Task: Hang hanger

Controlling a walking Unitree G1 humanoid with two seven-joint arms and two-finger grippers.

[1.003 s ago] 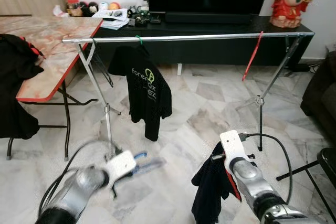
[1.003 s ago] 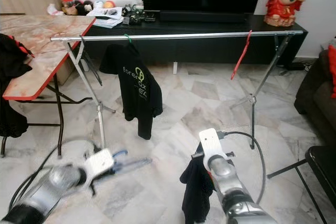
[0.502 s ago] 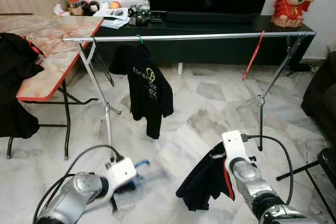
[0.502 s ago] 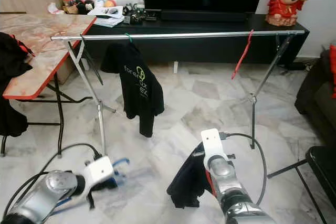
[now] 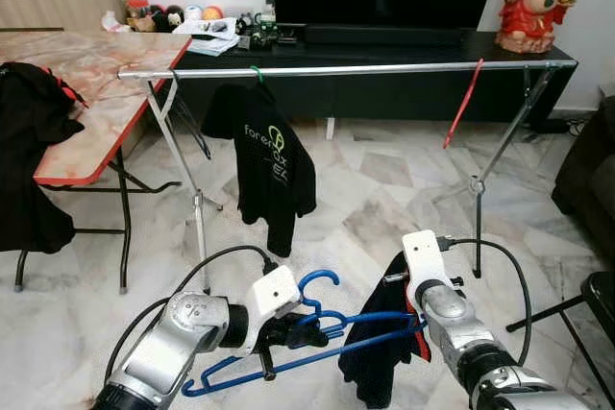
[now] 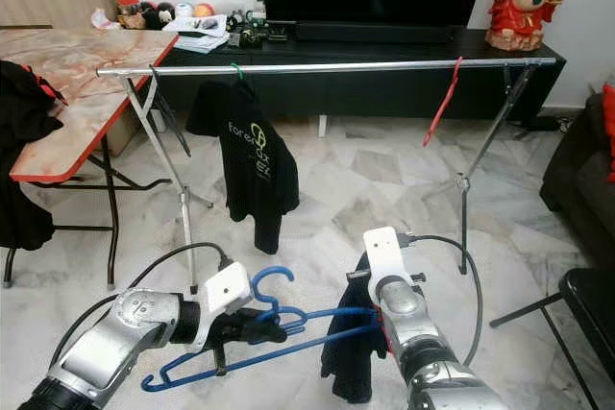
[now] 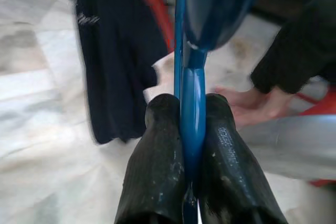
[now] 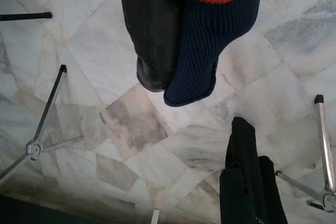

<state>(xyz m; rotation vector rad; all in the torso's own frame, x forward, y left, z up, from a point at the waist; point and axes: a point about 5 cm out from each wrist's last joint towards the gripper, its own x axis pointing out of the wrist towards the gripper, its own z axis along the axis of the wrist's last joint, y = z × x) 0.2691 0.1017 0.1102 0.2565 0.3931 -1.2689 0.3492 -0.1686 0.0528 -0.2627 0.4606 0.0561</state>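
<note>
My left gripper [image 5: 291,329] is shut on a blue plastic hanger [image 5: 309,354], low over the floor; in the left wrist view both black fingers [image 7: 157,150] pinch its neck [image 7: 192,103]. The hanger's right end reaches the dark garment with red trim [image 5: 377,357] that hangs from my right gripper [image 5: 411,317]. In the right wrist view a black finger [image 8: 152,35] presses against the navy and red knit edge [image 8: 210,40]. Ahead stands the metal rail [image 5: 384,68] with a black T-shirt [image 5: 269,175] on a green hook and a red hanger [image 5: 463,103].
A red-edged table [image 5: 86,84] with black cloth [image 5: 29,170] draped over it stands left. A TV console [image 5: 384,45] and red statue [image 5: 533,2] are behind the rail. A dark sofa [image 5: 591,180] and black stool [image 5: 601,300] sit right. A person's bare foot shows beyond the hanger.
My left arm has swung up and rightward, bringing the blue hanger from the floor side to the garment. The garment has swung under my right gripper.
</note>
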